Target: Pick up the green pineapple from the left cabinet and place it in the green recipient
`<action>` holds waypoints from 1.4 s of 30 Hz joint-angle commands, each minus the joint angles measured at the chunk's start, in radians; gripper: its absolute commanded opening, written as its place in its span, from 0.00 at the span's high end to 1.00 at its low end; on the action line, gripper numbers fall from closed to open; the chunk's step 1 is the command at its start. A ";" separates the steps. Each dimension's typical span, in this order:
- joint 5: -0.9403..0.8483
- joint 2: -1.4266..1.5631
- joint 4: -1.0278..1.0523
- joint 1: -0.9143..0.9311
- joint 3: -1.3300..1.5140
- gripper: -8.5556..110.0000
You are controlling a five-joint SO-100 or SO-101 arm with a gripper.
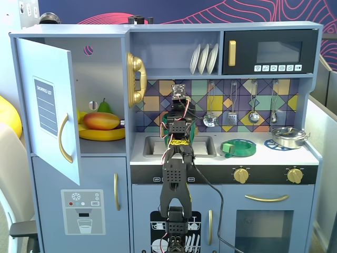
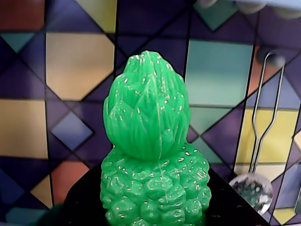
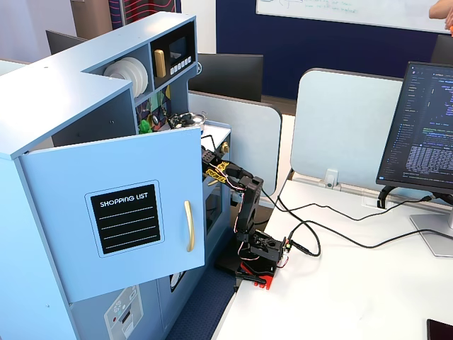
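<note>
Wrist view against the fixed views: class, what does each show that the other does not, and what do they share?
Only the wrist view: the green pineapple close up, leafy crown over bumpy body. Only a fixed view: the whole arm, the open cabinet door, the mango inside, the green dish. Both: the tiled backsplash and the hanging skimmer.

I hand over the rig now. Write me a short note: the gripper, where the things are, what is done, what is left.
Gripper: shut on the green pineapple, held up before the tiled wall, above the sink.
Left cabinet: door open, other fruit inside.
Done: pineapple picked up and taken out.
Left: place it in the green cup. I cannot make out the cup in these views; the green thing on the counter may be it.
</note>
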 commanded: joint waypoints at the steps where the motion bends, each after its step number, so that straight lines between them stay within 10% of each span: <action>1: -0.012 -0.012 0.018 -0.017 -0.107 0.93; 15: 0.092 -0.052 -0.014 -0.025 -0.147 0.66; 29: 0.141 0.041 0.026 -0.041 -0.103 0.66; 42: 0.152 0.647 0.083 -0.101 0.557 0.65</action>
